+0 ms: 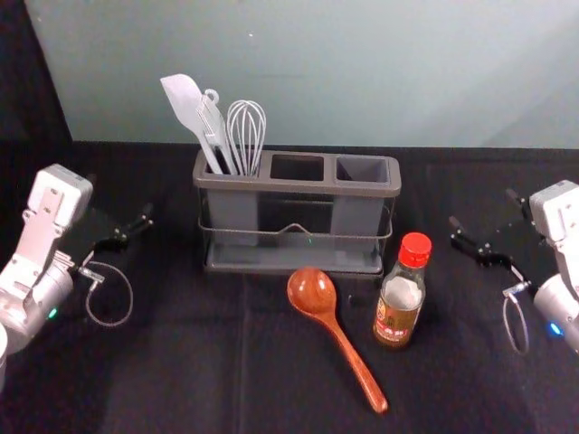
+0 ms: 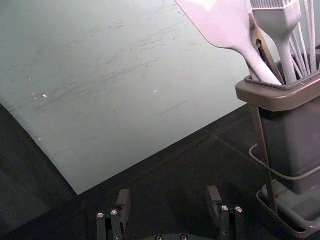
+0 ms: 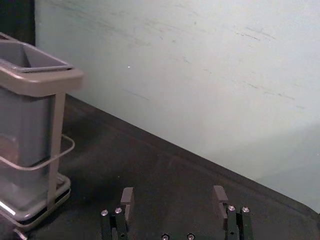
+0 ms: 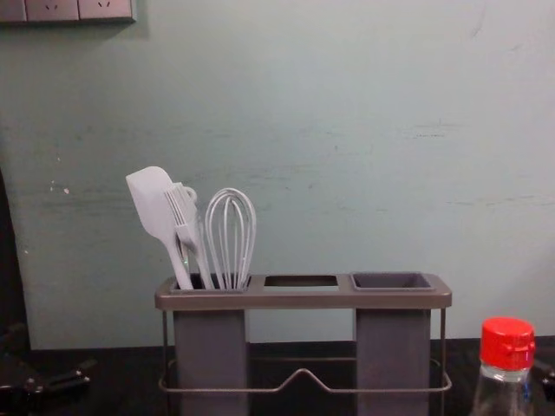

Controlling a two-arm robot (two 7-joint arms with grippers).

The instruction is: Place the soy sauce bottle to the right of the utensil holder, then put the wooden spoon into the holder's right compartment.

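Head view: spatula [image 1: 185,104], brush [image 1: 214,122], whisk [image 1: 246,136] in holder's [image 1: 389,188] left compartment [image 1: 232,212]; left gripper [image 1: 119,199], right gripper [image 1: 484,209] flanking it, jaws spread.

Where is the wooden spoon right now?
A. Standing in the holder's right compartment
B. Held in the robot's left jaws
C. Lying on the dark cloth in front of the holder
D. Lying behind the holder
C: the wooden spoon lies on the dark cloth, in front of the holder.
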